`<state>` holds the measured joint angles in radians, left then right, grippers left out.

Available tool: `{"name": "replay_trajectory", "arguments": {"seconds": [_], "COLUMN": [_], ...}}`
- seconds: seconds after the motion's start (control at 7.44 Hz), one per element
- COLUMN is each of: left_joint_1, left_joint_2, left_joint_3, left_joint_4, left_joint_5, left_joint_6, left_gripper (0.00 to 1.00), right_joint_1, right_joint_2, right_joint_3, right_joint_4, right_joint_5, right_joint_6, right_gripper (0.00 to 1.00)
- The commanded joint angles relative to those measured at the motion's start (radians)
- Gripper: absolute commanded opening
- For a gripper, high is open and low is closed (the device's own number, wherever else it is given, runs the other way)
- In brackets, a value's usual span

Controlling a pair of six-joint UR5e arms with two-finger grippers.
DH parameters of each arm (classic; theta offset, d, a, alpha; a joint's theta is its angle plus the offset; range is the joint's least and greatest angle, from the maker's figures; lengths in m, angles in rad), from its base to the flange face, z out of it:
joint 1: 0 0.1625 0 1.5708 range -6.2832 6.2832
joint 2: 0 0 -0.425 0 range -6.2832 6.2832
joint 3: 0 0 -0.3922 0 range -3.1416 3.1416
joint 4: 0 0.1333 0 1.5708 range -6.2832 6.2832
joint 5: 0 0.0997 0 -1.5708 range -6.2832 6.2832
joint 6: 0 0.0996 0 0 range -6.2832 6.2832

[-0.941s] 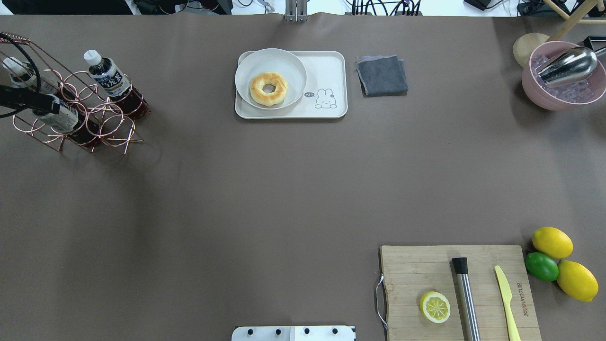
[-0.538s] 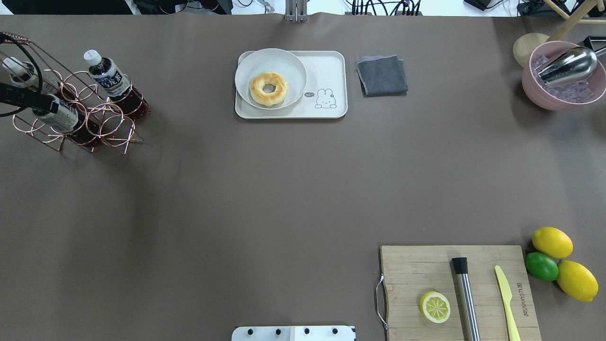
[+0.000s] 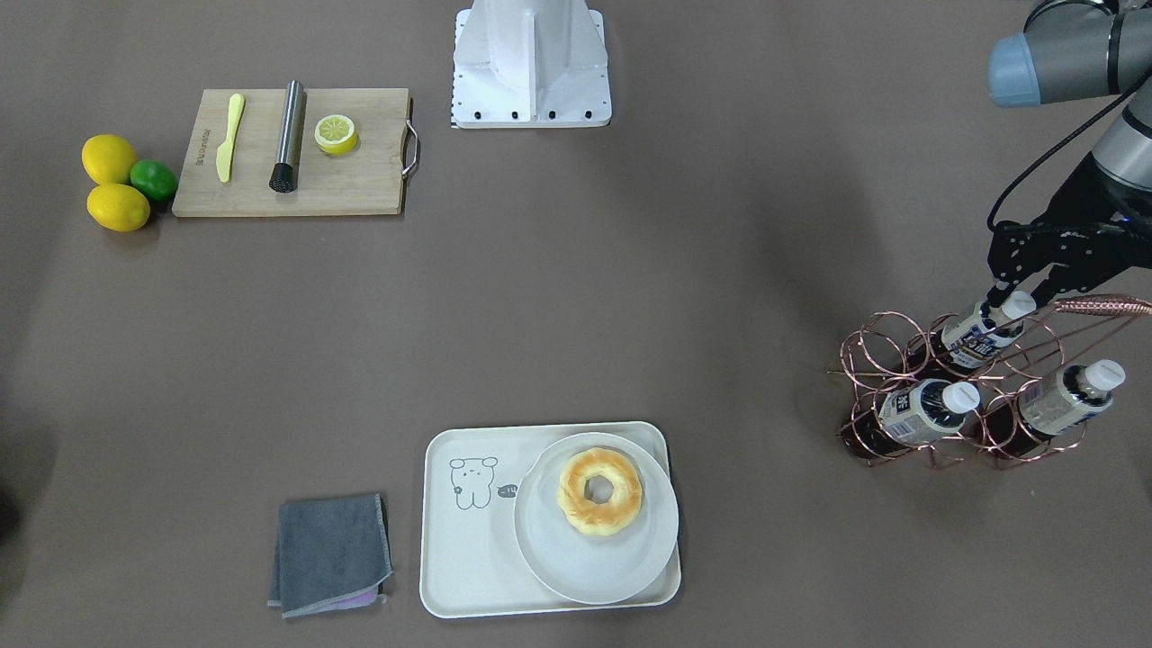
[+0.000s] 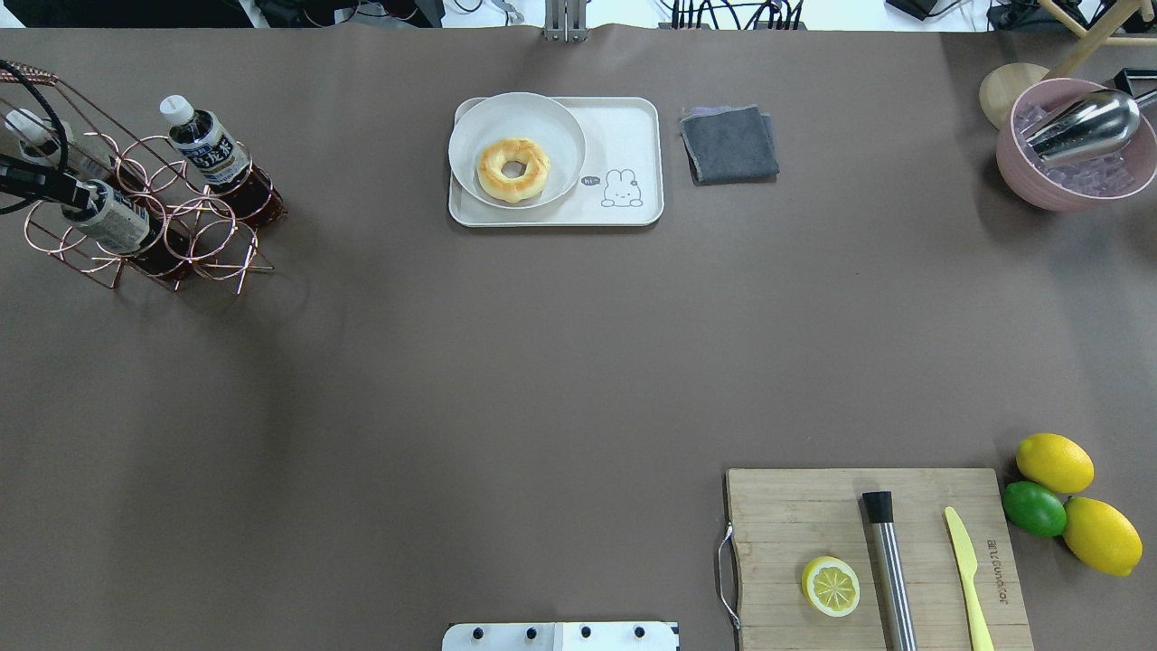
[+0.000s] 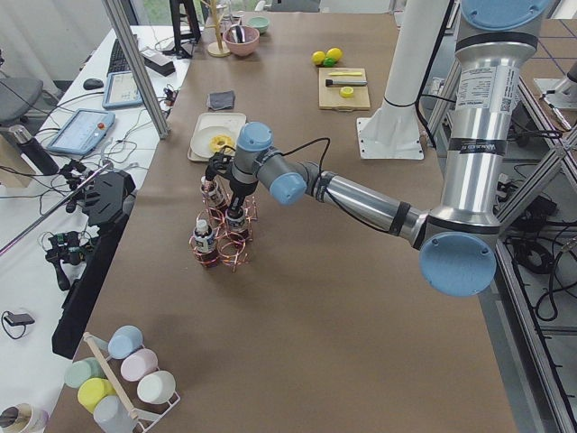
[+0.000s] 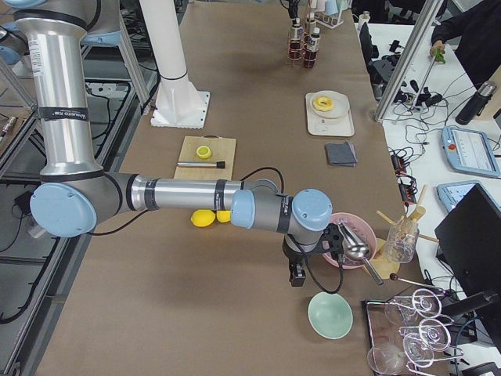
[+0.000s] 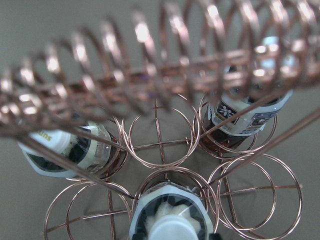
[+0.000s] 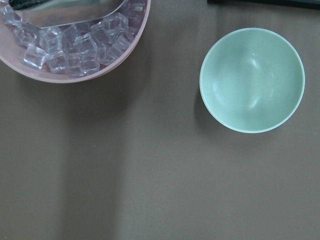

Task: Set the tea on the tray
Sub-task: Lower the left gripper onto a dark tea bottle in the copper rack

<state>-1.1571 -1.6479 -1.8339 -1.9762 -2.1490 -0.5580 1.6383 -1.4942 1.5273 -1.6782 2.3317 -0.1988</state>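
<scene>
Since a moment ago, the dark left fingers (image 3: 999, 293) have slid a bit toward the left edge in my view from above, so less of them shows over the copper wire rack (image 3: 877, 351). Nothing else on the brown counter (image 4: 542, 362) has moved. From across the counter I see what the top view hides. The left fingers point down and are spread, one on each side of the white cap of the small clear tea bottle with dark red-brown drink and a navy-and-white label (image 3: 970, 342). I cannot tell if they touch the cap. The tea bottle leans in the rack ring nearest the robot, with another bottle like it (image 3: 918, 407) and a third bottle (image 3: 1062, 400) in rings beside it. The cream-white tray with a rabbit drawing (image 3: 468, 549) lies well apart from the rack and carries a round white plate (image 3: 585, 567) with a golden ring doughnut (image 3: 600, 491). My left wrist camera shows blurry copper rings and that cap right below. From the side, the long grey left arm (image 5: 361, 200) reaches out flat, with its wrist bent down over the rack. The right arm (image 6: 188, 194) stretches out low, and the right fingers (image 6: 296, 276) hang beside a pink bowl of ice cubes (image 4: 1067, 201). They are spread. The right wrist camera also shows a pale green bowl (image 8: 252, 80).
</scene>
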Motion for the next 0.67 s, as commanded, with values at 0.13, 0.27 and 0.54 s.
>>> {"name": "replay_trajectory", "arguments": {"seconds": [0.13, 0.27, 0.54], "left_joint_1": [-0.007, -0.013, -0.039], "left_joint_2": [0.000, -0.001, -0.030], "left_joint_3": [-0.001, -0.001, -0.033], "left_joint_4": [0.000, 0.000, 0.077], "left_joint_5": [-0.002, -0.002, -0.006], "left_joint_6": [0.001, 0.001, 0.004], "left_gripper": [0.01, 0.00, 0.00], "right_joint_1": [0.000, 0.000, 0.000], "right_joint_2": [-0.001, -0.001, -0.001], "right_joint_3": [-0.003, -0.003, -0.004], "right_joint_4": [0.000, 0.000, -0.002], "right_joint_5": [0.000, 0.000, 0.000], "right_joint_6": [-0.001, -0.001, -0.001], "right_gripper": [1.00, 1.00, 1.00]}}
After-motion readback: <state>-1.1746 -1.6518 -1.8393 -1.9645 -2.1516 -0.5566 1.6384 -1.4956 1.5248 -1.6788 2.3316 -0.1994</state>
